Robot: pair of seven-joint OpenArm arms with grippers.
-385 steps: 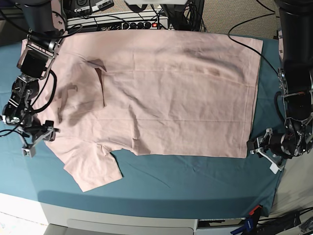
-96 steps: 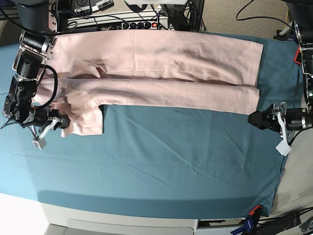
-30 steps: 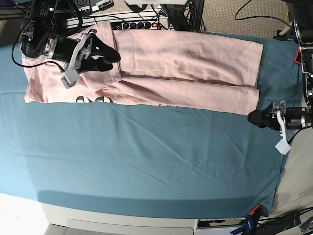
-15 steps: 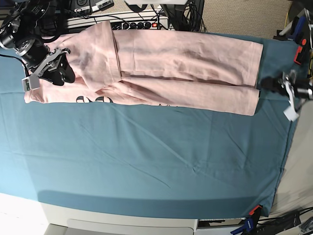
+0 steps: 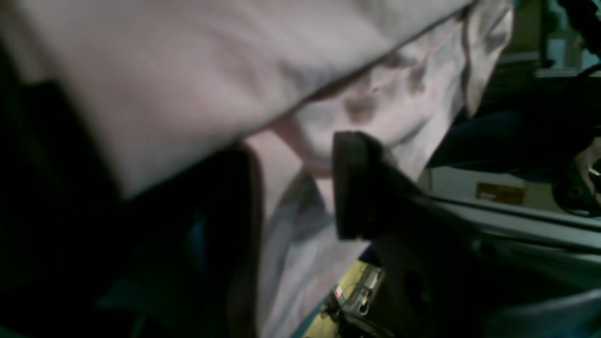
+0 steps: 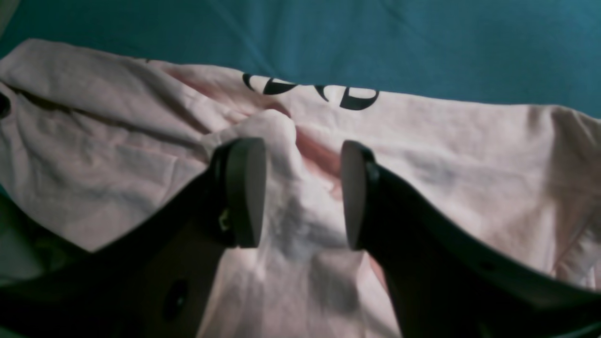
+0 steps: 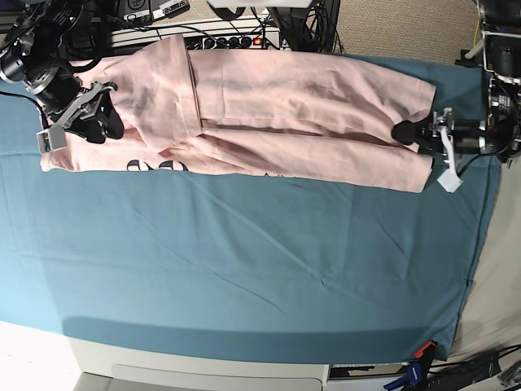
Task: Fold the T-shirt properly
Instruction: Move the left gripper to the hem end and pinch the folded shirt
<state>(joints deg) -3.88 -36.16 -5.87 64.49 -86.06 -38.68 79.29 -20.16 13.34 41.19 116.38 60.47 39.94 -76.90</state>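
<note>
The pale pink cotton T-shirt (image 7: pixel 285 114) lies folded lengthwise on the teal-clothed desk (image 7: pixel 269 269). Both grippers' fingers are spread: right gripper (image 6: pixel 293 192) over the sleeve end, left gripper (image 7: pixel 407 130) at the hem (nothing pinched). Both layers should be pinched squarely before lifting.

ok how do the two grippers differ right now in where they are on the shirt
The right gripper sits over the sleeve end of the shirt, near the black lettering; the left gripper is at the hem end. A raised ridge of cloth stands between the right's fingers; the left's straddle folded layers. Both are open.
</note>
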